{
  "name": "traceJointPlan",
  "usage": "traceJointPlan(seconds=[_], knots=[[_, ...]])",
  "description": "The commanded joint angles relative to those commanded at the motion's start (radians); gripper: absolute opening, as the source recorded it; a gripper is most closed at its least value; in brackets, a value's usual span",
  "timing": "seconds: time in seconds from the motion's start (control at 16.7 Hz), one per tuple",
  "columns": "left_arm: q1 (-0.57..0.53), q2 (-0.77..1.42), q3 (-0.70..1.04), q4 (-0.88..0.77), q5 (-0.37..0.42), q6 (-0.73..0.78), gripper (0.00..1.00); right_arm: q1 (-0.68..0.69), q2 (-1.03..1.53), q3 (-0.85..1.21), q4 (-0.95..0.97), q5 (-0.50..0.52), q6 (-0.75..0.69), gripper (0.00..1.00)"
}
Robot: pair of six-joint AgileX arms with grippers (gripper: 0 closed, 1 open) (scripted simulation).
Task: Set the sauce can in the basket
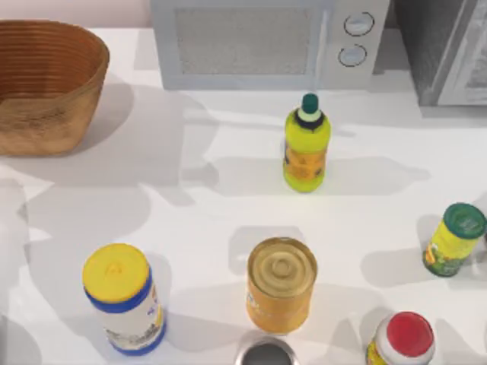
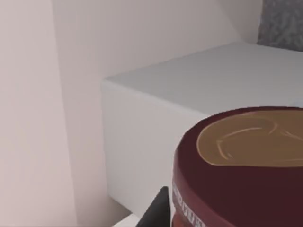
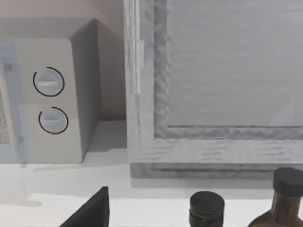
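Note:
The sauce can (image 2: 246,156), with its dark brown lid and tan centre, sits close up in the left wrist view. My left gripper (image 2: 232,215) is shut on it, one black finger (image 2: 158,210) pressed to its side. The can hangs in the air near the grey microwave's (image 2: 156,137) side. The woven wicker basket (image 1: 46,84) stands at the table's back left corner. A dark part of my right gripper (image 3: 92,213) shows in the right wrist view, facing the microwave's dials (image 3: 49,101).
A microwave (image 1: 259,42) and grey cabinet (image 1: 449,49) line the back. On the table stand a yellow bottle (image 1: 306,148), an orange-yellow tin can (image 1: 280,285), a yellow-lidded canister (image 1: 123,300), a green-lidded jar (image 1: 454,239) and a red-lidded jar (image 1: 402,342). Two dark bottles (image 3: 206,208) stand before the cabinet.

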Motion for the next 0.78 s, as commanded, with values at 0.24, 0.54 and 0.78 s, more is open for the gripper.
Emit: traceJointPlan(seconds=[0.24, 0.54, 0.78], knots=[[-0.016, 0.013, 0.005, 0.012, -0.015, -0.005, 0.00, 0.000, 0.000, 0.000, 0.000, 0.000, 0.000, 1.00], [-0.016, 0.013, 0.005, 0.012, -0.015, -0.005, 0.30, 0.000, 0.000, 0.000, 0.000, 0.000, 0.000, 1.00], [-0.016, 0.013, 0.005, 0.012, -0.015, -0.005, 0.60, 0.000, 0.000, 0.000, 0.000, 0.000, 0.000, 1.00]])
